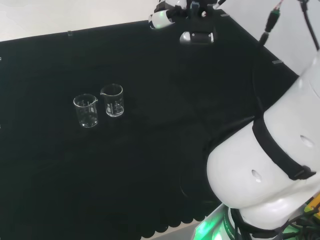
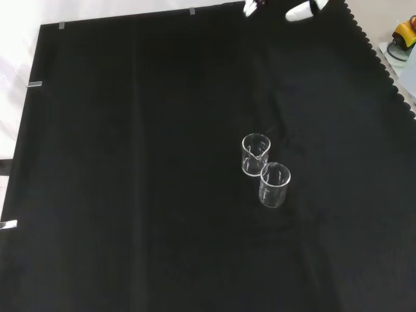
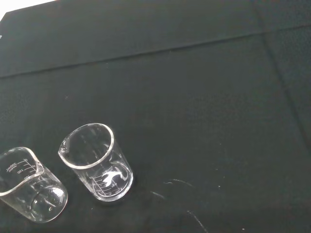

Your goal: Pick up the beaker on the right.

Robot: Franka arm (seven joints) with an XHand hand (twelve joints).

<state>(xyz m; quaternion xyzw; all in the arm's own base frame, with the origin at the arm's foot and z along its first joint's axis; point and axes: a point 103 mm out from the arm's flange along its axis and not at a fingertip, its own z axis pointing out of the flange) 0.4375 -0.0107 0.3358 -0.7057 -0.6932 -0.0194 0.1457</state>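
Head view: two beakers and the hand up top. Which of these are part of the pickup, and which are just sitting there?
In the job:
- right beaker, the one to lift, standing upright
- hand, far from both beakers, at the cloth's far edge

Just lying about:
- left beaker, upright beside the target
- black cloth covering the bench

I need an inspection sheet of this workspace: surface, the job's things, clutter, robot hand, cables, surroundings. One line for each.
Surface: black cloth covers the bench, with some creases.
Job's things: two clear beakers, upright and apparently empty, close together; in the head view, right beaker, left beaker.
Clutter: nothing seen.
Robot hand: robot hand at the cloth's far edge in the head view, well away from the beakers; finger state unclear.
Cables: cables hang near the arm.
Surroundings: white arm link; pale surface beyond the cloth.
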